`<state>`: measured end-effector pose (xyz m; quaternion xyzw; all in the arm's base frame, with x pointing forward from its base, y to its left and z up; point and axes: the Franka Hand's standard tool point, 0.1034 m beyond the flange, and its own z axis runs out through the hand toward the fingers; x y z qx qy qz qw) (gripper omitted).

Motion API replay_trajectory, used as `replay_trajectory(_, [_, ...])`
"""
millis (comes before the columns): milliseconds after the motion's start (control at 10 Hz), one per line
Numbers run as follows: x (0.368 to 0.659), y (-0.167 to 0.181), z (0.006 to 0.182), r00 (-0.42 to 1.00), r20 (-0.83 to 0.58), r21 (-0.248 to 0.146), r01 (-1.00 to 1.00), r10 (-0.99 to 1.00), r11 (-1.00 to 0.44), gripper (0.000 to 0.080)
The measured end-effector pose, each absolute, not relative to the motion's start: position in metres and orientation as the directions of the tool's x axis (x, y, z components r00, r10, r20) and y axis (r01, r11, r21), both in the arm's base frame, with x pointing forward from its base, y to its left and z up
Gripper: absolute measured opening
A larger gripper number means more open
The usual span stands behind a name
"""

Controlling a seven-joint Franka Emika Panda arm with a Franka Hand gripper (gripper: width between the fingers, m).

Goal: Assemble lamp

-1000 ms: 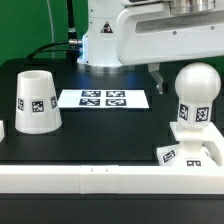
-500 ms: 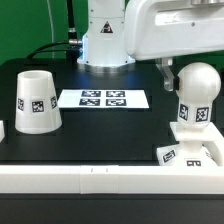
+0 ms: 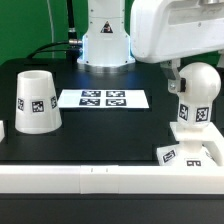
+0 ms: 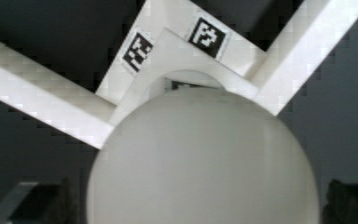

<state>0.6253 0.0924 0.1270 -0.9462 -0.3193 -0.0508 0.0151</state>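
The white bulb (image 3: 199, 86) stands upright on the low square base (image 3: 192, 152) at the exterior view's right. The cone shade (image 3: 35, 101) stands alone at the left. My gripper (image 3: 190, 86) is down at the height of the bulb's ball head. One finger (image 3: 176, 82) shows just left of the ball; the other is hidden. In the wrist view the ball (image 4: 202, 155) fills the space between my gripper's (image 4: 190, 203) dark fingers, which stand apart from its sides. The base (image 4: 190, 52) with its tags lies beyond it. The jaws are open.
The marker board (image 3: 104, 99) lies flat in the middle of the black table. A white rail (image 3: 90, 180) runs along the front edge. The robot's white pedestal (image 3: 105, 45) stands at the back.
My gripper has turned but barely moved, staying level with the bulb's ball head. The lamp parts have not moved.
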Motion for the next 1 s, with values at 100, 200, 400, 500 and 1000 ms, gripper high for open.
replay_trajectory(100, [0.6253,0.0934,0.1271,0.719,0.098,0.026,0.689,0.688,-0.724,0.0699])
replay_trajectory(200, [0.6262,0.0931,0.1273,0.647,0.096,0.043,0.756,0.756,-0.653,0.0699])
replay_trajectory(400, [0.6276,0.0957,0.1295,0.514,0.071,0.072,0.852,0.855,-0.518,0.0699])
replay_trajectory(500, [0.6260,0.0973,0.1280,0.440,0.057,0.074,0.893,0.896,-0.443,0.0699])
replay_trajectory(1000, [0.6238,0.0979,0.1225,0.053,-0.018,0.085,0.995,0.998,-0.051,0.0699])
